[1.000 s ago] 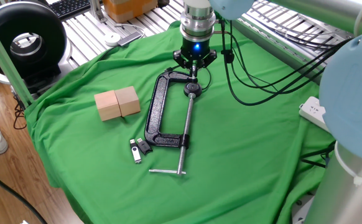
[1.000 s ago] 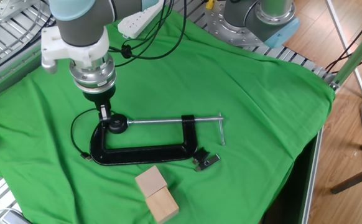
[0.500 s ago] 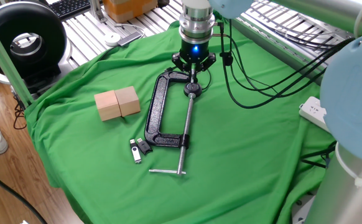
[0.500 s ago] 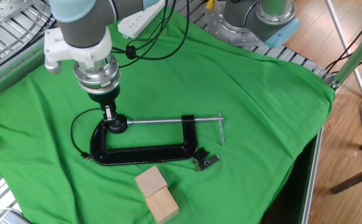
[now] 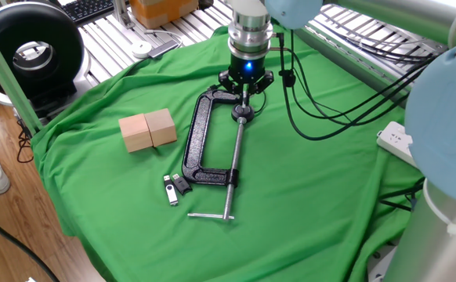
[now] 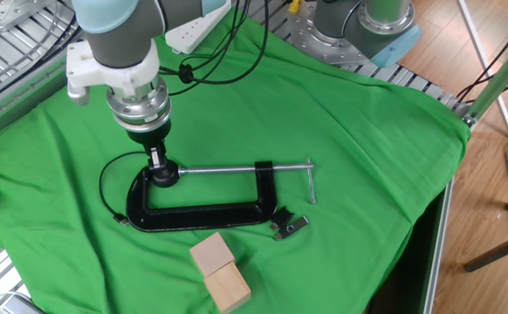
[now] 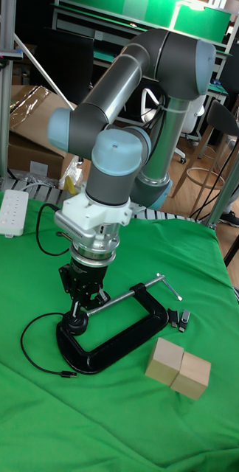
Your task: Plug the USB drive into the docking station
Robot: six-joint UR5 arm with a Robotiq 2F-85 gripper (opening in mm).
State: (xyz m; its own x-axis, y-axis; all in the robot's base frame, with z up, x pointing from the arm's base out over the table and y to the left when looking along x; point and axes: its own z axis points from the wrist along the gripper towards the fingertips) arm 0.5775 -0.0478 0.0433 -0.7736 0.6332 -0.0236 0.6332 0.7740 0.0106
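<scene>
**Gripper over the clamp, USB drive well away on the cloth**

The gripper (image 5: 244,88) hangs nose-down right above the round pad end of the black C-clamp (image 5: 200,141), its fingers drawn close together around something small and dark at the tip — whether it grips anything I cannot tell. A blue light glows on the wrist. The USB drive (image 5: 170,190) lies well apart from it, flat on the green cloth (image 5: 314,196) at the near end of the clamp, just beside the clamp's frame, with a second small dark piece (image 5: 181,184) touching or almost touching it. In the other fixed view the drive (image 6: 290,226) sits by the clamp's corner, near the sliding bar. Two wooden blocks (image 5: 148,129) rest side by side, left of the clamp. A thin black cable (image 6: 107,187) loops on the cloth beside the gripper (image 6: 155,160). A white power strip (image 5: 394,141) sits at the right edge; a keyboard (image 5: 91,8) lies far back.
</scene>
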